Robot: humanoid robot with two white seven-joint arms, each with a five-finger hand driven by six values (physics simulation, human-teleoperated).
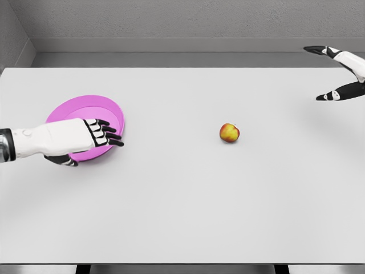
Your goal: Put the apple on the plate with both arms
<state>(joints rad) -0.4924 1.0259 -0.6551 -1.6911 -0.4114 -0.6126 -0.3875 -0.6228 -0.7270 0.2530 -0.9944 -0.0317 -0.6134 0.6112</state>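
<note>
The small red-yellow apple (229, 133) lay at centre-right on the white table (182, 200), clear of both hands. The left hand (85, 140) was over the shallow pink plate (85, 117) at left; the right hand (336, 71), upper right, was spread open.

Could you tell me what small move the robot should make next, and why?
Probably bring the right hand in toward the red-yellow apple. It lies alone mid-table, untouched, while that hand hovers open at the far right edge. The left hand is over the pink round plate.
</note>
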